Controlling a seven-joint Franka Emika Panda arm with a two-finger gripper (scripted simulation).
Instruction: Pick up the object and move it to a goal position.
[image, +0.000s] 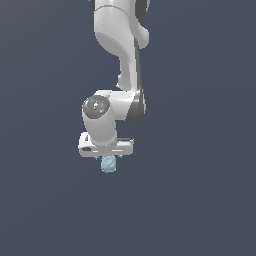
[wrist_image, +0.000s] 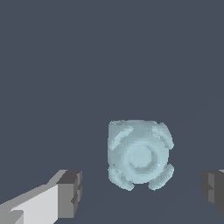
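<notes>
Below the white gripper (image: 106, 156) of the white Franka arm (image: 119, 45), you see the small pale teal-blue, lumpy rounded object (image: 108, 164). It lies on the flat dark slate-grey surface (image: 200, 200); no edge or corner of that surface is visible, so you cannot place the object relative to one.

Refer to the wrist view. The object (wrist_image: 139, 155) sits between the two dark grey fingertip pads (wrist_image: 70, 192), which stand well apart, one on each side. Neither pad touches the object. The jaws are wide, with clear gaps on both sides of the object.

Refer to the exterior view. The gripper body points straight down. The object shows just beneath it, partly covered by it. You cannot tell from this view how far the fingertips are from the surface.
</notes>
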